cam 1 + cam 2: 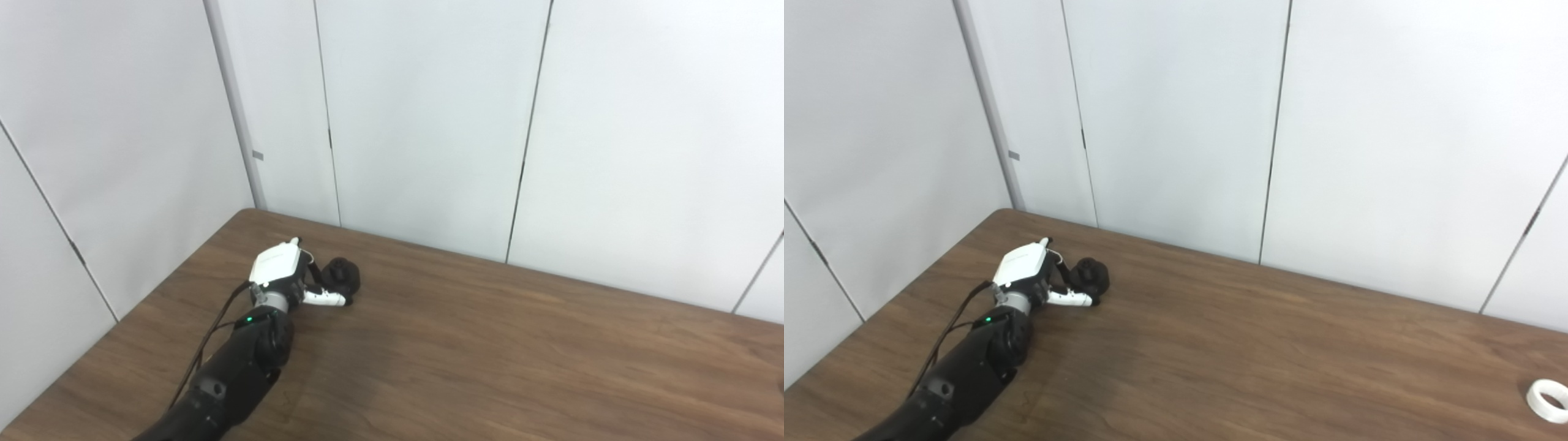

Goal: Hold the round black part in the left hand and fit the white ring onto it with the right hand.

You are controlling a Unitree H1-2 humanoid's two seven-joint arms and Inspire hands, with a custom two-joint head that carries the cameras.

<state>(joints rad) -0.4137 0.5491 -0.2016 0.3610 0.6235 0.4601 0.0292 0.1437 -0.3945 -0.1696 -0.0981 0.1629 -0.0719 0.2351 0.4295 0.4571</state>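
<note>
The round black part [343, 277] rests on the brown table [490, 343] near its far left corner; it also shows in the right eye view [1091, 275]. My left hand [293, 277] reaches it from the left, fingers and thumb spread open beside it, and it still sits on the table. The white ring [1548, 400] lies flat at the table's right edge, seen only in the right eye view. My right hand is out of view.
White wall panels [429, 122] stand close behind the table's far edge and along its left side. A black cable [205, 343] runs along my left forearm.
</note>
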